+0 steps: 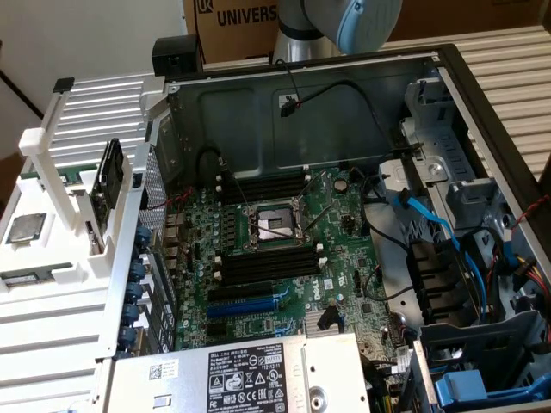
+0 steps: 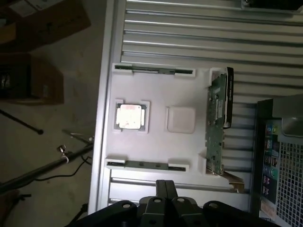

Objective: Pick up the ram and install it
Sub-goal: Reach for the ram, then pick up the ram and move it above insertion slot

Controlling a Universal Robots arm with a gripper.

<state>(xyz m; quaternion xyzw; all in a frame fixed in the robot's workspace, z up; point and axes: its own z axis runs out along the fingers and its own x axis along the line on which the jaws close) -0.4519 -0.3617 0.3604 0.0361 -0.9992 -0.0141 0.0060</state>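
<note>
Two ram sticks lie on edge in holders of a white fixture tray (image 2: pixel 156 99), on either side of a square silver processor (image 2: pixel 130 116). One ram (image 2: pixel 147 165) is just ahead of my fingertips; the other ram (image 2: pixel 154 72) lies beyond the processor. My gripper (image 2: pixel 165 188) hovers above the tray with its fingers pressed together and nothing between them. In the exterior view the tray (image 1: pixel 52 301) stands to the left of the open computer case, with a ram stick (image 1: pixel 26 277) near its front. The black memory slots (image 1: pixel 267 267) flank the processor socket (image 1: pixel 271 228).
A green expansion card (image 2: pixel 217 123) stands upright in the tray, beside a tall white post. The case (image 1: pixel 258 112) holds blue cables (image 1: pixel 430 224), drive bays and a power supply (image 1: pixel 250 374). Cardboard boxes (image 2: pixel 33 75) sit on the floor. My arm (image 1: pixel 362 21) reaches in from the back.
</note>
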